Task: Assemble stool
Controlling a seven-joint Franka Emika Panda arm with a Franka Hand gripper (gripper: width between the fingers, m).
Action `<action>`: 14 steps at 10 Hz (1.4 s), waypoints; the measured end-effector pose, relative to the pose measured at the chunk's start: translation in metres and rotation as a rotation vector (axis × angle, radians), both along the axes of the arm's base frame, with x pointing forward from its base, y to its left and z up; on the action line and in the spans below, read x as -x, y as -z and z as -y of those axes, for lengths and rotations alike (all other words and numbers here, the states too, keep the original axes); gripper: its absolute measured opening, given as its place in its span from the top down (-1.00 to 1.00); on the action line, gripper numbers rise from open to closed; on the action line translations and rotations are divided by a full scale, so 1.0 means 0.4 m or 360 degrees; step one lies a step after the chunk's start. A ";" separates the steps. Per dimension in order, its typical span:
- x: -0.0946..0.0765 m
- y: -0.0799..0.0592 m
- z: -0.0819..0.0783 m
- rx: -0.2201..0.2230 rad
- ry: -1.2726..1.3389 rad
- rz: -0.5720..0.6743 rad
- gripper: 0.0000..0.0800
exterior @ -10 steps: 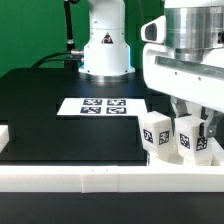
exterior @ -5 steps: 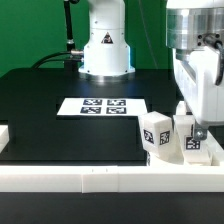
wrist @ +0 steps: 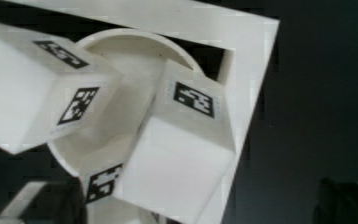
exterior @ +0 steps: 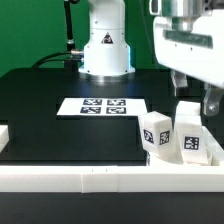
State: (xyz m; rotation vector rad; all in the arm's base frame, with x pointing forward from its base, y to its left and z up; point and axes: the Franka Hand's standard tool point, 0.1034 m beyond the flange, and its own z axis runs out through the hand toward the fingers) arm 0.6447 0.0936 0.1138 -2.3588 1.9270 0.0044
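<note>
In the exterior view two white blocky stool legs with black-and-white tags, one [exterior: 155, 135] and the other [exterior: 191, 140], stand upright at the front right, just behind the front rail. My gripper [exterior: 196, 93] hangs a little above the right leg, open and empty, clear of the leg's top. In the wrist view the round white seat [wrist: 131, 55] lies below me with tagged legs, one [wrist: 66, 95] and another [wrist: 179, 130], rising from it. My gripper [wrist: 188, 214] shows only dark fingertips [wrist: 30, 203] far apart at the frame's edge. The seat is partly visible in the exterior view.
The marker board [exterior: 101, 106] lies flat on the black table behind the legs. A long white rail [exterior: 80, 178] runs along the front edge, with a white block [exterior: 4, 136] at the exterior view's left. The robot base [exterior: 105, 45] stands at the back.
My gripper has risen from down around the right leg to above it, and its fingers are off the leg. The legs stay where they stood.
</note>
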 end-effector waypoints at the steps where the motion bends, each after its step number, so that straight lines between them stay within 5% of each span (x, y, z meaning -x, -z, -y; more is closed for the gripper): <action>1: 0.002 0.006 0.002 0.0010 -0.0062 -0.0001 -0.61; 4: 0.001 0.008 0.002 0.0047 -0.0605 0.0040 -0.62; 8: 0.000 0.013 -0.068 0.0114 -0.1364 0.0125 -0.62; 14: -0.001 0.022 -0.078 0.0234 -0.2600 0.0160 -0.62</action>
